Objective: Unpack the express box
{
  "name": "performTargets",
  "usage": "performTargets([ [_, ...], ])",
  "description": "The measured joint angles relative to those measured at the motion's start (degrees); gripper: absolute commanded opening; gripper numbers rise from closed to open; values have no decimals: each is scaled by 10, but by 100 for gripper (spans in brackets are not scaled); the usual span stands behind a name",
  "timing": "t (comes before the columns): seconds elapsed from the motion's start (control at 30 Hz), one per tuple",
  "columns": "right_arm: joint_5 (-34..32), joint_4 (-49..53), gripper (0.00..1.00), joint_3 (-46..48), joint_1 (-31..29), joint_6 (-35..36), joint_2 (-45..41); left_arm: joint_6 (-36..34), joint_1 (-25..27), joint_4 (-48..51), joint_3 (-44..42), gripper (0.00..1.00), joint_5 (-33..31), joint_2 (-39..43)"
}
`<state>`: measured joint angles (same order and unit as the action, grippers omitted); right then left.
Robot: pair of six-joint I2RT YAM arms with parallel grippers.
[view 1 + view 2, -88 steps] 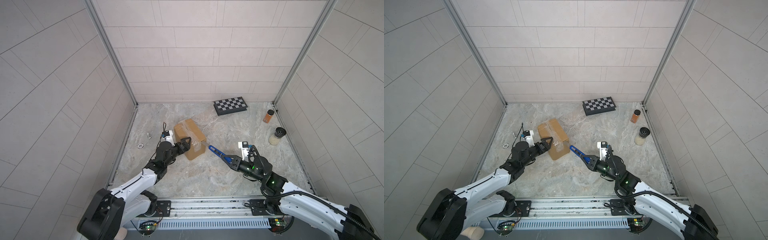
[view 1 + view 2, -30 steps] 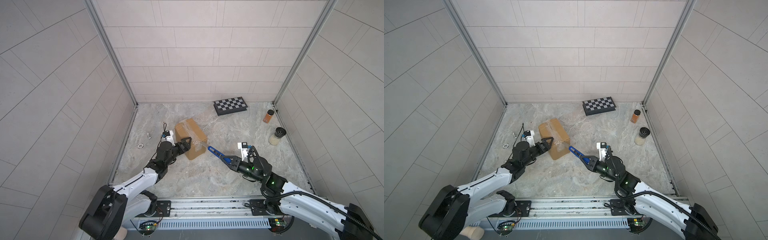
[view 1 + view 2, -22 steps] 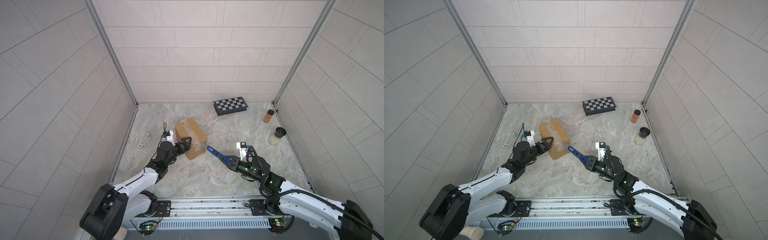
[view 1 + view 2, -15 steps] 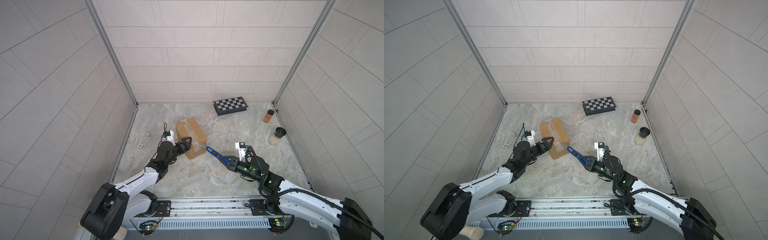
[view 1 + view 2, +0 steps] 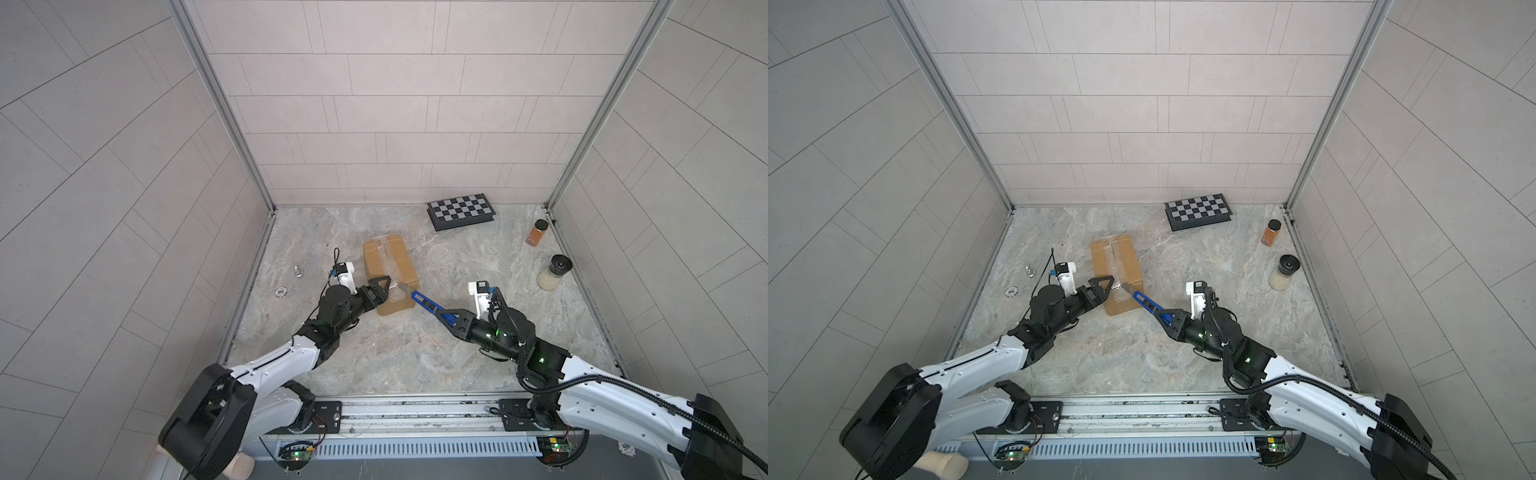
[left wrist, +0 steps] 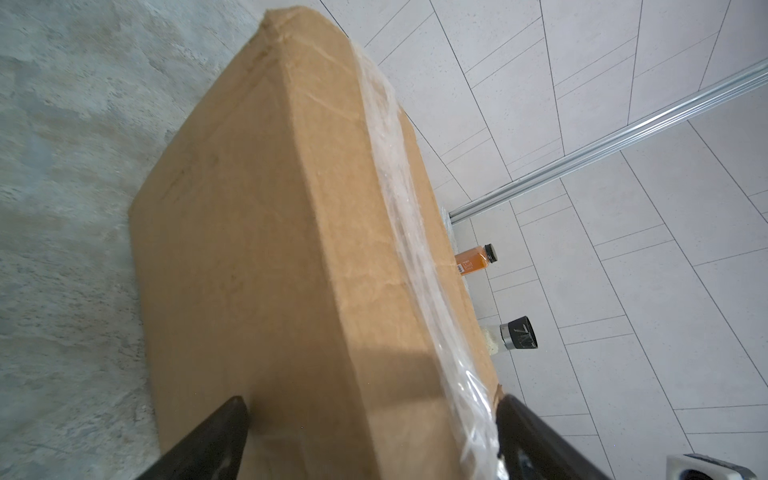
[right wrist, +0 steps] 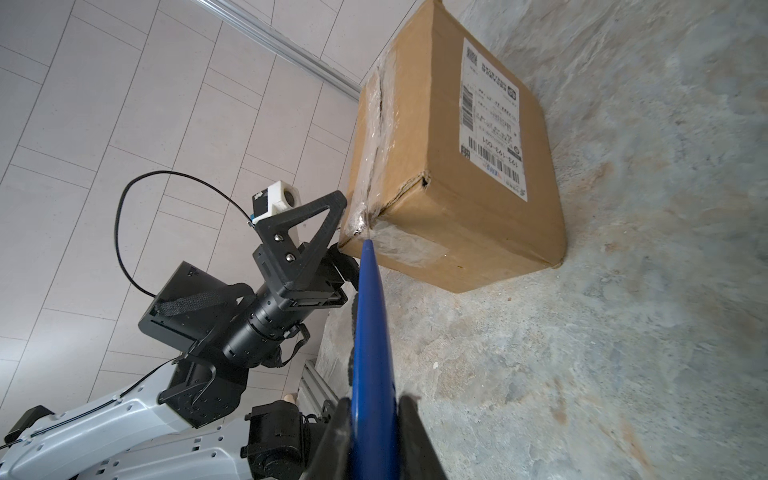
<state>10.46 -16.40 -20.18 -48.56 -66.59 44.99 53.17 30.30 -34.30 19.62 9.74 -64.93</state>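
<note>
The express box point(image 5: 390, 266), a brown carton with clear tape along its top seam, lies on the marble floor left of centre in both top views point(image 5: 1117, 262). My left gripper point(image 5: 380, 293) is open wide. Its fingers stand either side of the box's near upper edge point(image 6: 270, 249), one finger beside the side face, one over the taped seam. My right gripper point(image 5: 451, 320) is shut on a blue utility knife point(image 5: 428, 307). In the right wrist view the knife point(image 7: 370, 332) points at the taped near corner of the box point(image 7: 457, 174), and its tip is at the tape. A white label shows on one side of the box.
A black-and-white checkered case point(image 5: 461, 211) lies by the back wall. An orange spice jar point(image 5: 537, 232) and a black-lidded jar of white grains point(image 5: 555, 272) stand at the right wall. A small metal piece point(image 5: 297, 271) and a round disc point(image 5: 281, 292) lie by the left wall.
My right gripper has kept the knife's tip at the box's near corner. The left gripper and the box have shifted a little right over the last second, and the box has turned slightly.
</note>
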Motion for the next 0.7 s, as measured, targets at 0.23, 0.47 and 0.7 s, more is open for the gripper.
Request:
performTargets([
  [0.23,-7,-1,0,-10,-3,1,17,14,16,-16,-5,96,-15,-3],
  [0.47,-9,-13,0,-12,-3,-13,23,26,32,-42,-6,96,-28,-23],
  [0.7,-8,-9,0,-19,-3,-31,23,32,37,-49,-6,96,-30,-28],
])
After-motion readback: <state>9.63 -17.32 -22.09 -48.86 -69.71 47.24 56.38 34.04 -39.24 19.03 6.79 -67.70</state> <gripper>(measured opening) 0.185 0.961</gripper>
